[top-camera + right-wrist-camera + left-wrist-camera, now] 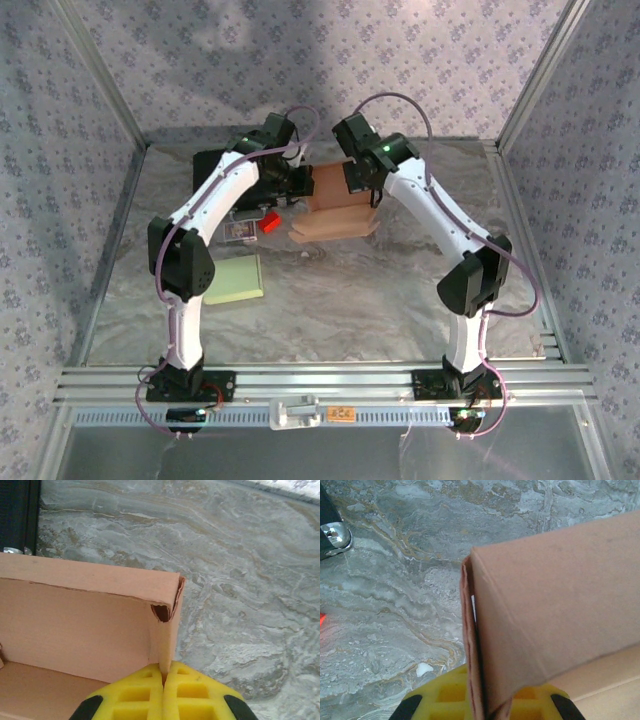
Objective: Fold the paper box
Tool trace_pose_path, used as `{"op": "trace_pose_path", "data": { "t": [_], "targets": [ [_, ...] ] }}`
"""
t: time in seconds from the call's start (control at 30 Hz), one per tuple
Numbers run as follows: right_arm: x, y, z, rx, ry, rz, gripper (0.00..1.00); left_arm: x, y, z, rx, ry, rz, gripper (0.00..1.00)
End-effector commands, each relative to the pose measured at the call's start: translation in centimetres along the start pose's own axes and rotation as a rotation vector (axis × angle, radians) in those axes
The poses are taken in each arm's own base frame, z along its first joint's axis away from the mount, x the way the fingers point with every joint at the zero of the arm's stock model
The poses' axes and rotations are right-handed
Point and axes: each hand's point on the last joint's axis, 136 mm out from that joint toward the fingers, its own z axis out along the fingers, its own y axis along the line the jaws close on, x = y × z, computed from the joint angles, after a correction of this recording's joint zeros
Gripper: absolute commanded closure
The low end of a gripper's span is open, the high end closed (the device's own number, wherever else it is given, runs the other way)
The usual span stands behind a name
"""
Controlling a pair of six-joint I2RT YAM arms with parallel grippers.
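Brown cardboard box (335, 212), partly erected, held up above the grey marbled bench (400, 300), towards its far side and about midway between left and right, seen from the top camera. The long axis of the box runs left to right across the bench, so that one short end faces each arm. The left hand (298, 182) meets the left end and the right hand (358, 180) the right end. Both are equally near, and the box lies directly between them.

A raised panel stands on the far side, while flatter card spreads towards the near edge. The open interior therefore appears to face up and towards the arm bases.

Left wrist view: the box (555, 605) shows an upright corner whose doubled wall runs down between the yellow pads of the left hand (485, 706). The pads lie flush on both faces of the wall, so the hand is judged to be clamped on it.

Right wrist view: the box (75, 630) shows its inner face, with the top lip folded over at the corner. The right hand (164, 685) has its pads pressed together on the thin end wall.

The coming fold is judged to turn on this symmetry. With each end wall pinched, any tuck or press must act along the long axis or down over the far panel.

A pale green square pad (232, 278) and a small red object (268, 222) lie apart, on the left.
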Motion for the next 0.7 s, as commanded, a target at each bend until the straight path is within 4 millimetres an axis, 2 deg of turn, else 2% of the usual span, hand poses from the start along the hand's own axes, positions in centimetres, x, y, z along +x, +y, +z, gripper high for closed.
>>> {"op": "trace_pose_path", "data": {
  "t": [0.0, 0.07, 0.2, 0.3, 0.47, 0.57, 0.63, 0.67],
  "targets": [
    [0.5, 1.3, 0.3, -0.118, 0.05, 0.027, 1.0, -0.5, -3.4, -1.6, 0.081, -0.036, 0.055, 1.0],
    [1.2, 1.5, 0.4, -0.13, 0.068, 0.022, 0.98, -0.7, -3.4, -1.7, 0.078, -0.045, 0.053, 1.0],
    [2.3, 1.1, 0.9, -0.11, 0.096, 0.021, 0.87, -1.0, -3.5, -1.9, 0.078, -0.058, 0.05, 1.0],
    [2.3, 0.0, 1.3, -0.054, 0.096, 0.028, 0.87, -1.0, -3.5, -2.0, 0.081, -0.06, 0.049, 1.0],
    [1.6, -1.9, 1.6, 0.088, 0.095, 0.021, 0.91, -0.8, -3.9, -1.9, 0.081, -0.054, 0.056, 1.0],
    [1.2, -2.0, 1.8, 0.131, 0.086, 0.008, 0.92, -0.6, -4.1, -1.8, 0.077, -0.05, 0.059, 1.0],
    [0.9, -2.3, 2.0, 0.174, 0.074, 0.005, 1.0, -0.6, -4.0, -1.8, 0.071, -0.051, 0.056, 1.0],
    [1.0, -2.3, 2.0, 0.194, 0.076, -0.005, 1.0, -0.6, -4.0, -1.8, 0.069, -0.053, 0.054, 1.0]
  ]
}}
